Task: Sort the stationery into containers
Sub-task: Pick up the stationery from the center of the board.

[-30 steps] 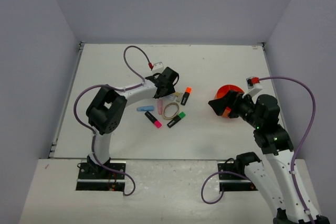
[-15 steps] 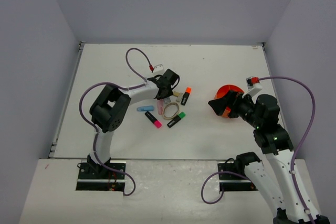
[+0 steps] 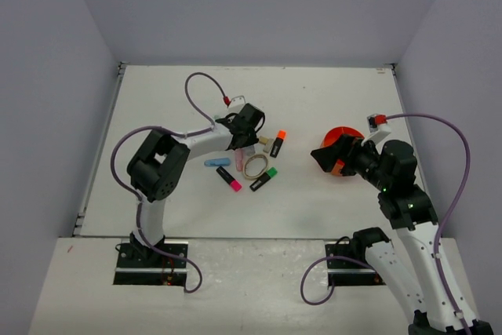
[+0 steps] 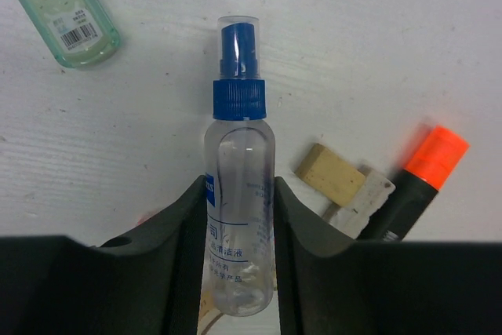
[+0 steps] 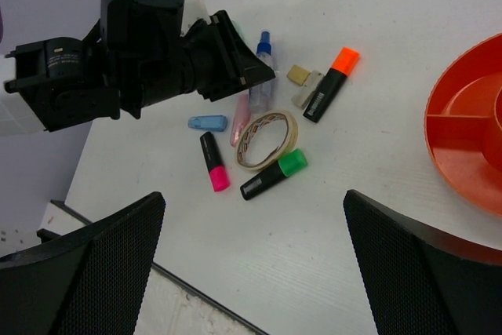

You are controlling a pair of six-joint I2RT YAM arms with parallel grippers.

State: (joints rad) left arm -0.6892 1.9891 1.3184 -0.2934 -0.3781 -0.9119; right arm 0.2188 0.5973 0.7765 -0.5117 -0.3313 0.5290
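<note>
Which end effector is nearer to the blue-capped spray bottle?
Left. The left end effector has the spray bottle between its fingers; the right end effector hangs far off, by the orange pot.

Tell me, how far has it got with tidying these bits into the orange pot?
Barely started. The orange pot's visible sections look empty. The left gripper clasps a small spray bottle lying on the table. The highlighters, tape roll and tan block lie loose; the right gripper hangs open.

white arms [image 3: 200,140], black fingers [image 4: 180,256], purple cables [image 3: 423,116]
</note>
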